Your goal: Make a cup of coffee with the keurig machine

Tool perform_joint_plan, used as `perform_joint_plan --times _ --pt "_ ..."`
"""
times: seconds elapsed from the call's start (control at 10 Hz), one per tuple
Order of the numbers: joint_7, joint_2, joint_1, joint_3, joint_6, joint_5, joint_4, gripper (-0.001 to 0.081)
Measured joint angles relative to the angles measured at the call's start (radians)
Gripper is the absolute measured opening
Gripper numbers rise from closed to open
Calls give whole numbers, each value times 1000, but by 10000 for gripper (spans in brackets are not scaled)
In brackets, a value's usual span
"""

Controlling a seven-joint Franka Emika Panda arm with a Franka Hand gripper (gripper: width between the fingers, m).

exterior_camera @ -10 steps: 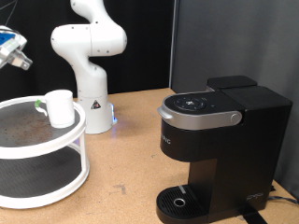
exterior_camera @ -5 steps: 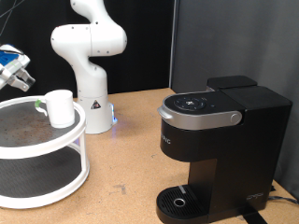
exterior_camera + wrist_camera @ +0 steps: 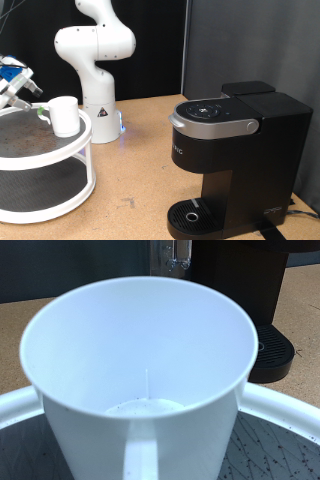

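The hand [image 3: 22, 85], grip state unclear, has dropped closer to the cup [image 3: 64, 114].

A cup [image 3: 64, 115] stands on the upper shelf of a two-tier round rack [image 3: 60, 165] at the exterior view's left. The claw [image 3: 16, 84] hangs just left of it. The keurig machine [image 3: 235, 160] sits well apart, right, on the surface [image 3: 130, 180].

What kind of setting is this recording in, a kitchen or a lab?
Probably a robotics lab bench: a white Franka arm on a plain wooden table, black backdrop curtains, and a keurig machine set up for testing.
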Motion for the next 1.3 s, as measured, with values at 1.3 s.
perform_joint_plan --times 1.3 --pt "-109 69 34 -8 22 100 -31 622"
